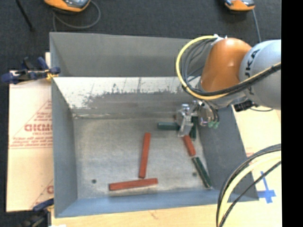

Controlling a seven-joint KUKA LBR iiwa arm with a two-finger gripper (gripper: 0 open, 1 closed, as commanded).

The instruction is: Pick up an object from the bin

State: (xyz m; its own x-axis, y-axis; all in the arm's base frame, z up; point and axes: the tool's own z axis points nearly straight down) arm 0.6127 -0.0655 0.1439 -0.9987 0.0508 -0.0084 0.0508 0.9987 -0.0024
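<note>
Dark green short stick point(166, 126), a slim straight bar with squared ends, is seen lying flat on the floor of the grey metal bin point(61, 141), toward 1 o'clock from the floor's middle and close to the back wall. It is laid along the 9-to-3 line, and its 3 o'clock end is reached by the gripper point(185, 127), which is lowered into the bin at about 2 o'clock. Whether the gripper is open or closed cannot be told, and nothing can be made out as held. Just at the gripper's 6 o'clock a short red stick point(189, 145) is found, slanted toward 5 o'clock. Beyond its lower end, a longer dark green stick point(201, 171) is laid on the same slant by the right wall, at 4 o'clock. Near the floor's middle a long red stick point(144, 155) is set almost along the 12-to-6 line. Its lower end is met, or very nearly met, by another long red stick point(133, 184), laid crosswise by the front wall at 6 o'clock.
</note>
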